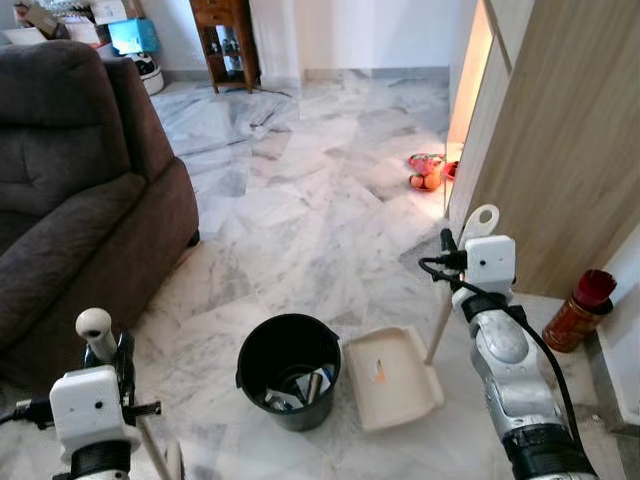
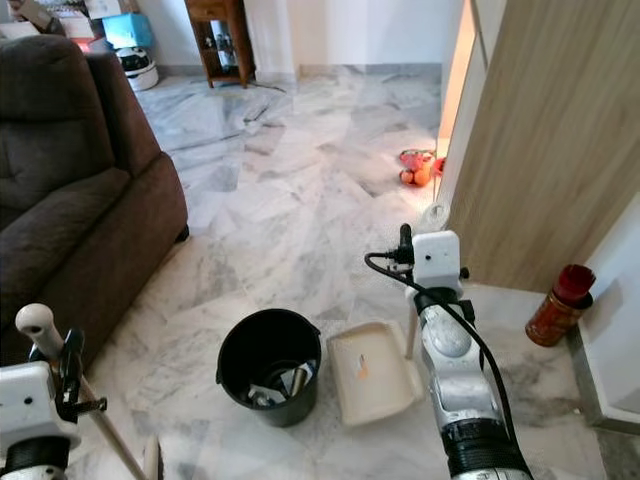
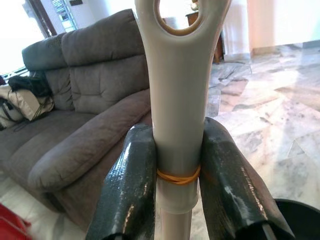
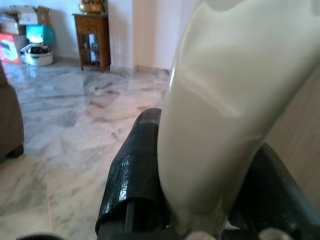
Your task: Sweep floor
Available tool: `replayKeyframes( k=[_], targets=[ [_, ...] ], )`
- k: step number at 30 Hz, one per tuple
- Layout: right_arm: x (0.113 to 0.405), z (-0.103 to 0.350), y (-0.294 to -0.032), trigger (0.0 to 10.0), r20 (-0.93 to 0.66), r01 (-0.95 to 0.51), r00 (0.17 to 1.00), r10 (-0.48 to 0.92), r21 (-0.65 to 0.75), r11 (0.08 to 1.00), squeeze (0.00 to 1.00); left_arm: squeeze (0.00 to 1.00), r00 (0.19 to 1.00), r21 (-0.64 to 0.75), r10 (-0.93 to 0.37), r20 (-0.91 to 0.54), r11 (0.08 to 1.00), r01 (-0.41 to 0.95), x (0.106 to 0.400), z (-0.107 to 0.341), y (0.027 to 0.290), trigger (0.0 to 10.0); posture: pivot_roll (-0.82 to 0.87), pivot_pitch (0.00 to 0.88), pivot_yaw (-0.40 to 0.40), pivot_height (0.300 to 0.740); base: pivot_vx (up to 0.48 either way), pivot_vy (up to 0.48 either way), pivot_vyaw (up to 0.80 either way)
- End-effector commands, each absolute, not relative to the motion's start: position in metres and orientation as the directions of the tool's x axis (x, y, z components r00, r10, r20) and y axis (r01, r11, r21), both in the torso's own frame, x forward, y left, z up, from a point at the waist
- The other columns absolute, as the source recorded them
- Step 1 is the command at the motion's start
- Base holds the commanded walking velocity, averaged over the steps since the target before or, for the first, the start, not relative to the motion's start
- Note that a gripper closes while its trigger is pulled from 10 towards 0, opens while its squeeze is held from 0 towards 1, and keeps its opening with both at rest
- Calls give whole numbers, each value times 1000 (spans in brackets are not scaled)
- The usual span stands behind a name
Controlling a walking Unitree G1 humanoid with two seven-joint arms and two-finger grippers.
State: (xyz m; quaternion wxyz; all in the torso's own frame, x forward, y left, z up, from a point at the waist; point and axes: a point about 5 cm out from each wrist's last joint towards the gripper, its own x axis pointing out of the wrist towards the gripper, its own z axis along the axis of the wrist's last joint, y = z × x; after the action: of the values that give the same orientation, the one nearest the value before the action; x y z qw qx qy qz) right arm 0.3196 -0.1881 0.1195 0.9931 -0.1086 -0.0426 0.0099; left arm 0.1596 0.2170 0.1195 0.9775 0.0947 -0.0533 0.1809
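Observation:
My left gripper (image 3: pixel 177 131) is shut on the white broom handle (image 3: pixel 176 95), just above a yellow rubber band; the handle's rounded top (image 1: pixel 95 324) rises at the lower left. My right gripper (image 4: pixel 207 142) is shut on the cream handle (image 1: pixel 482 222) of the dustpan. The cream dustpan (image 1: pixel 392 376) rests on the marble floor, with a small orange scrap (image 1: pixel 378 371) in it. Touching the pan's left edge stands a black bucket (image 1: pixel 287 371) with some rubbish at its bottom. The broom's head is hidden.
A brown sofa (image 1: pixel 70 200) fills the left side. A wooden cabinet wall (image 1: pixel 560 150) stands on the right, with a red jar (image 1: pixel 577 313) at its foot. Oranges (image 1: pixel 425 172) lie by the lit gap. A wooden side table (image 1: pixel 225 40) and boxes (image 1: pixel 130 35) are at the back.

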Motion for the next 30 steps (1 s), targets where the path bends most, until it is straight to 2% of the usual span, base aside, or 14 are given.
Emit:
replayKeyframes(
  k=[1, 30],
  targets=[
    [318, 130, -181, 10000, 140, -42, 988, 73, -213, 976, 0, 0, 915, 173, 354, 195, 906, -387, 156, 131, 221, 10000, -13, 75, 110, 740, 0, 0, 0],
    [317, 144, -163, 10000, 190, -124, 969, 157, -171, 977, 0, 0, 924, 176, 334, 187, 914, -366, 155, 129, 215, 10000, -38, 51, 112, 740, 0, 0, 0]
  ],
)
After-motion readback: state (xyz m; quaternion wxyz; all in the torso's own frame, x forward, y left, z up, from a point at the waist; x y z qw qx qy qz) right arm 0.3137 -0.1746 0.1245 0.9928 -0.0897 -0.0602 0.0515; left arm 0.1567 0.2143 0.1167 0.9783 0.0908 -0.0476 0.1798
